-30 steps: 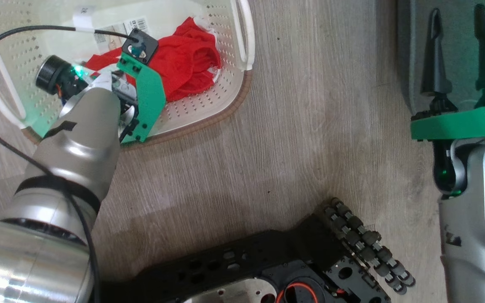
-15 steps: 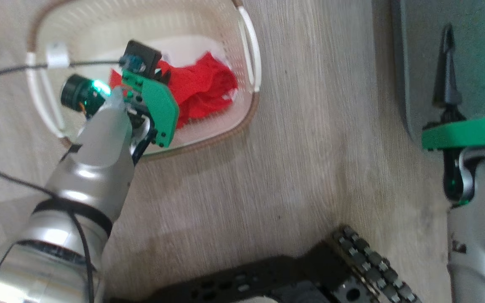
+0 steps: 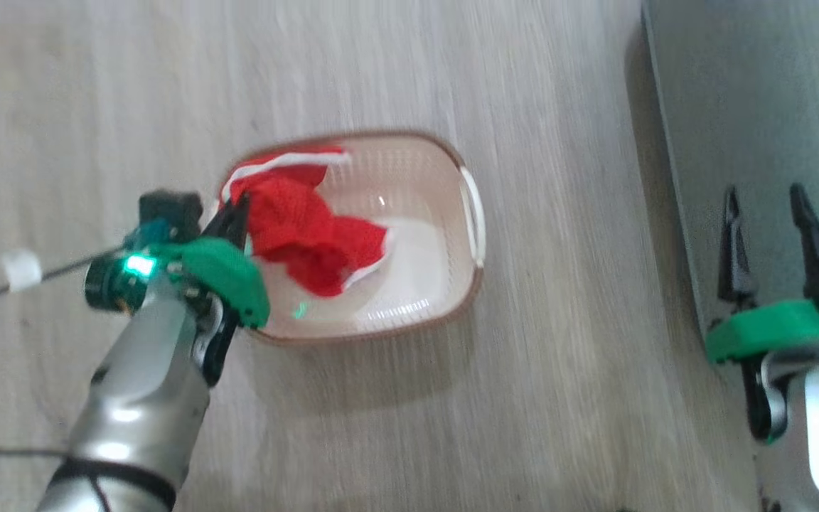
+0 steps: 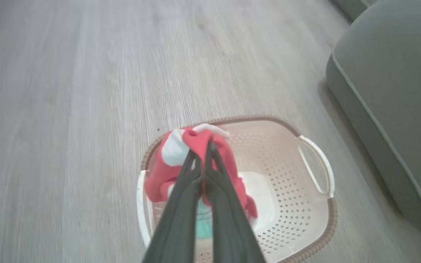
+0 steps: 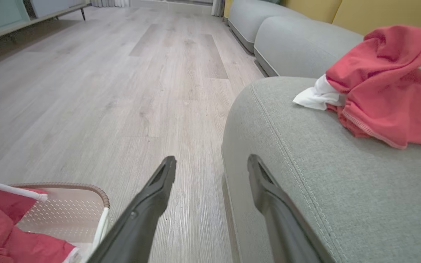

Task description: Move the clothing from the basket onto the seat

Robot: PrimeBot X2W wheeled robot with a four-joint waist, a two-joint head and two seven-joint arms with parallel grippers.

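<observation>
Left gripper clamped tight on clothing over the basket; right gripper spread wide at the seat edge.

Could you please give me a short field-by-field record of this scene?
left claw: shut on held garment, over the basket
right claw: open, empty, by the edge of the seat
basket: on the floor, beside the seat
seat: second garment lies on it
left to do: held garment not yet on the seat
</observation>
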